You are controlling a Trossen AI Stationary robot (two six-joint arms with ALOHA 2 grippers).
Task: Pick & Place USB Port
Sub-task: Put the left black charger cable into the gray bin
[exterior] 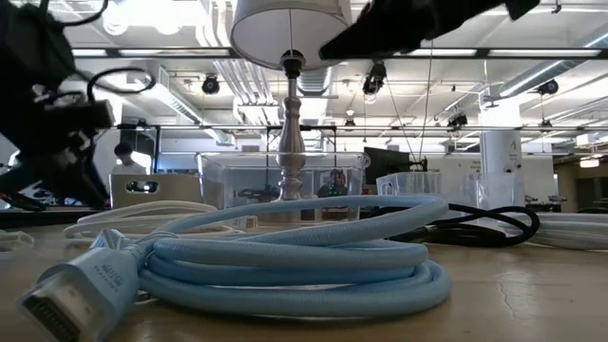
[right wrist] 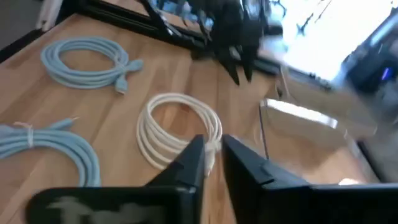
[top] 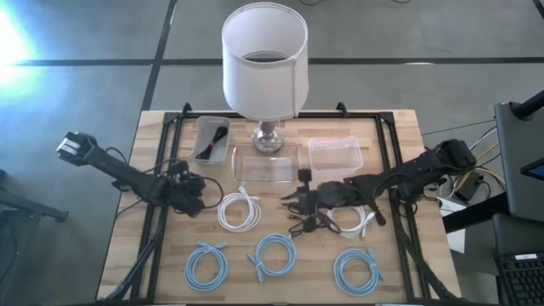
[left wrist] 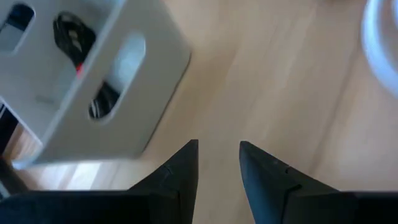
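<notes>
High view: the right gripper [top: 289, 201] is seen over the counter [top: 399, 127] middle, beside a black cable [top: 313, 223]. The left gripper [top: 197, 185] is held near the white cable coil [top: 240, 209].

Low view: a blue cable [exterior: 285, 256] is coiled in front, its plug toward the near edge.

Left wrist view: jaws apart, nothing between; grey bin [left wrist: 93, 81] ahead.

Right wrist view: jaws slightly apart, empty. The USB part's axis cannot be told.

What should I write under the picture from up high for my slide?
Two robot arms reach over a wooden table with a lamp, clear bins and coiled blue cables.
</notes>
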